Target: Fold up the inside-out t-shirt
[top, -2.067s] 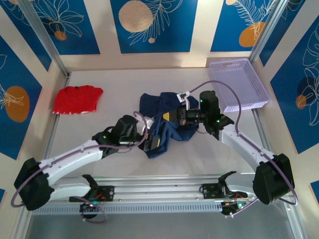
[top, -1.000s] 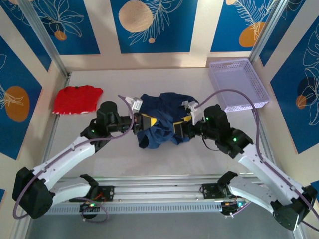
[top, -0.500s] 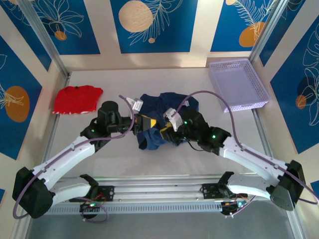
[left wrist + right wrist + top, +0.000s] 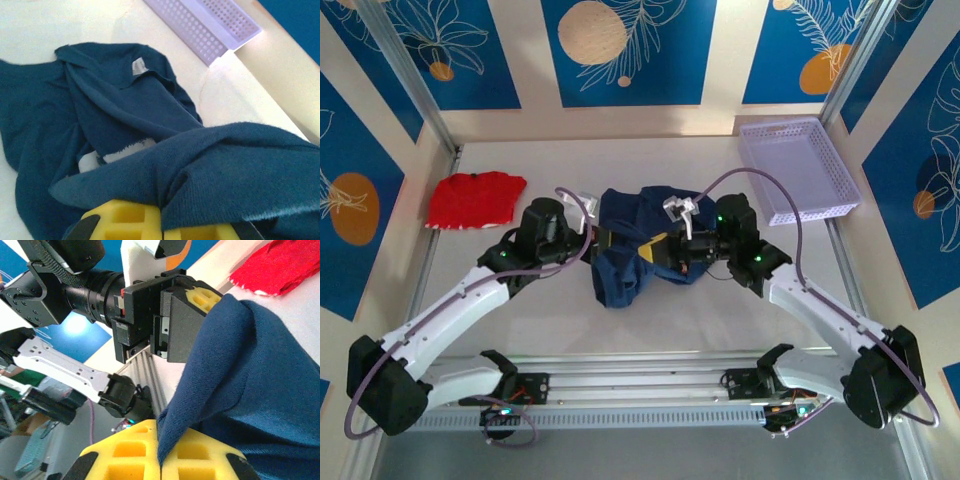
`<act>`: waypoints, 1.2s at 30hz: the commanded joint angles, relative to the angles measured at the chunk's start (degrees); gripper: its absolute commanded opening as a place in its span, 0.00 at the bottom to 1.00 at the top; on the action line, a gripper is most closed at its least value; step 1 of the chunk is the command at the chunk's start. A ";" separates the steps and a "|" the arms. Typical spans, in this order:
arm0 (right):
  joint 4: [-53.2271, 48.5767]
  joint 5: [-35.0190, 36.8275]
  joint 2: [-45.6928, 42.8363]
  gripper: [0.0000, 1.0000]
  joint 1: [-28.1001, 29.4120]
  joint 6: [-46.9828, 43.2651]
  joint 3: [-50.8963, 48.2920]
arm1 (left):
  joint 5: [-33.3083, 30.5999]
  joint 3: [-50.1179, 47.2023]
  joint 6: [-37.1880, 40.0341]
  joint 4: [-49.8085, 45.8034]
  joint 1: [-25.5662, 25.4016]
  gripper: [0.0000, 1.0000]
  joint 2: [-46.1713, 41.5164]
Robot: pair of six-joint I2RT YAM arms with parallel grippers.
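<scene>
The inside-out t-shirt [image 4: 625,275] is a bunched navy heap at mid-table, with a white neck label [image 4: 138,65] showing. My left gripper [image 4: 604,238] is shut on a fold at the heap's left side, and the cloth drapes over its yellow pads [image 4: 125,222]. My right gripper [image 4: 656,250] is shut on another fold just to the right of it. The navy cloth [image 4: 250,390] runs down into the seam between the right gripper's yellow pads [image 4: 200,457]. The two grippers face each other a short way apart, and the left gripper [image 4: 200,297] shows in the right wrist view.
A small red garment [image 4: 475,198] lies at the far left of the table. A lilac perforated basket [image 4: 800,170] stands at the far right. Metal frame rails run along both sides and the near edge.
My left gripper has gone from half open to shut on a fold of the shirt beside the right gripper. The shirt's lower part now hangs further toward the near edge.
</scene>
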 commanded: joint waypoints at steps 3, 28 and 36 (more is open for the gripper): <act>5.91 -5.68 0.94 0.10 -0.46 4.81 0.29 | -3.37 0.15 4.19 -4.30 -0.22 0.02 -2.81; 12.37 -4.43 3.73 0.00 -0.63 13.38 -0.31 | -0.21 -4.36 3.20 -3.78 -0.74 0.49 -14.34; 11.56 -4.22 3.34 0.00 -0.63 12.79 0.03 | 16.99 -4.35 3.64 2.05 -1.35 0.37 -11.90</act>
